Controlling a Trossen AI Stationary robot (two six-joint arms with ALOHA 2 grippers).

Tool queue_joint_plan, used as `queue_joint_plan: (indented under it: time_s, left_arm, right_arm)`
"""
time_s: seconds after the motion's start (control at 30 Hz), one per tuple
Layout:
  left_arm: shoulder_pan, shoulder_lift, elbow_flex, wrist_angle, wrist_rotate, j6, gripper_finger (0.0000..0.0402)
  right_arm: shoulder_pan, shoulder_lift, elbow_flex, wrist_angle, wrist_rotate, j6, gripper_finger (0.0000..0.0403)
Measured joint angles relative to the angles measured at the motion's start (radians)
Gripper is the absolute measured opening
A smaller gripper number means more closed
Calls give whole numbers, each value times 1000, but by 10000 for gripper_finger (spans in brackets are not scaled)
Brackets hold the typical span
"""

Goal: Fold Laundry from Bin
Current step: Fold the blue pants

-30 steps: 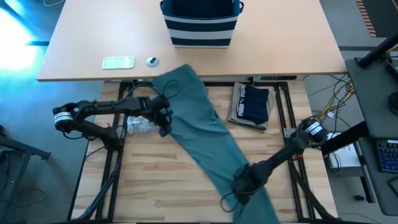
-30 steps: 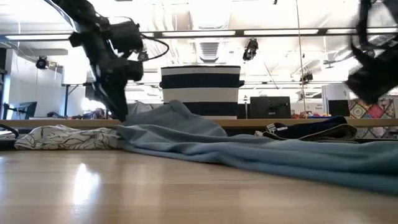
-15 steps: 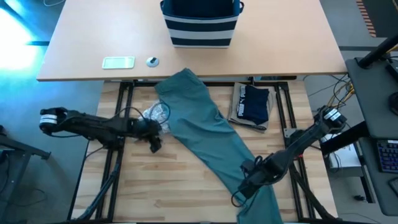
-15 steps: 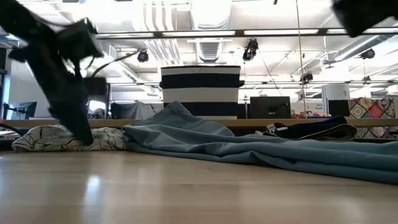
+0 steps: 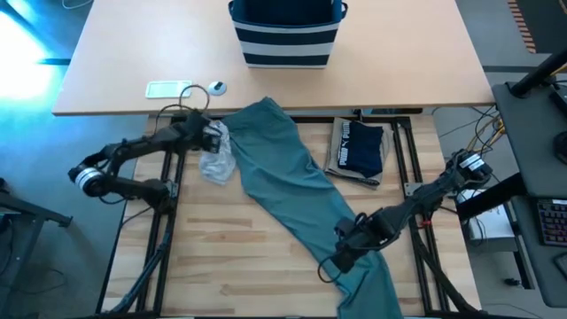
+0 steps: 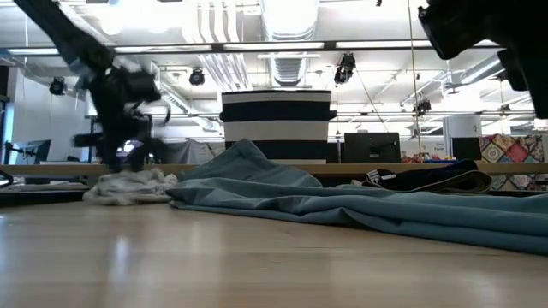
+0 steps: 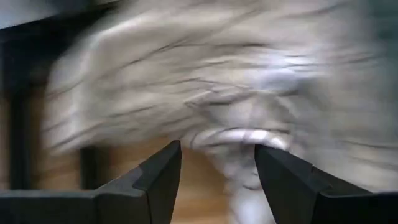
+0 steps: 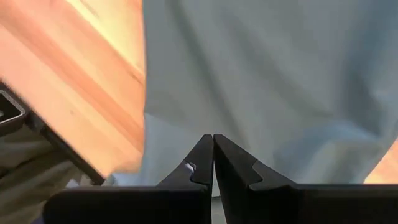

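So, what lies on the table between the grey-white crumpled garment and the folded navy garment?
In the high view, the upper part of the teal-green garment lies between the grey-white garment and the navy garment; the low view shows it too.

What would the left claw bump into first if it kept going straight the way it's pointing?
Most likely the grey-white patterned garment: in the left wrist view it fills the space just ahead of the left gripper, whose fingers stand apart. Whether cloth already lies between them is unclear, since depth is hard to judge.

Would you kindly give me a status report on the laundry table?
Left pincer open at the grey-white garment. Right pincer shut over the teal garment. Nothing in the way.
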Motion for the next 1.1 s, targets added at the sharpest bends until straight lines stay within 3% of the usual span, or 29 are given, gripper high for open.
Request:
queue_joint_plan:
  time_s: [0.07, 0.17, 0.3, 0.47, 0.6, 0.73, 0.93, 1.1]
  left_arm:
    - [-19, -37, 37, -9, 153, 32, 190]
    - [-87, -120, 53, -78, 272, 53, 190]
    - [-289, -255, 9, -158, 459, 95, 190]
    - [-657, -384, -114, -85, 426, -100, 190]
    - [-900, -361, -211, 119, 211, -343, 190]
    - [-926, -248, -232, 193, 147, -451, 190]
    - [-924, -59, -161, 199, 152, -358, 190]
    - [-918, 103, -79, 297, 138, -342, 190]
  right_arm:
    - [0, 0, -1, 16, 3, 0, 9]
    - [0, 9, -5, 21, 11, 11, 9]
    - [2, 33, -5, 57, 20, 9, 9]
    - [2, 85, 2, 88, 25, -8, 9]
    - [1, 121, 11, 129, 13, -41, 9]
    - [0, 151, 43, 142, -9, -79, 9]
    - [-1, 167, 82, 140, -8, -102, 9]
    - [-1, 167, 95, 136, 3, -68, 9]
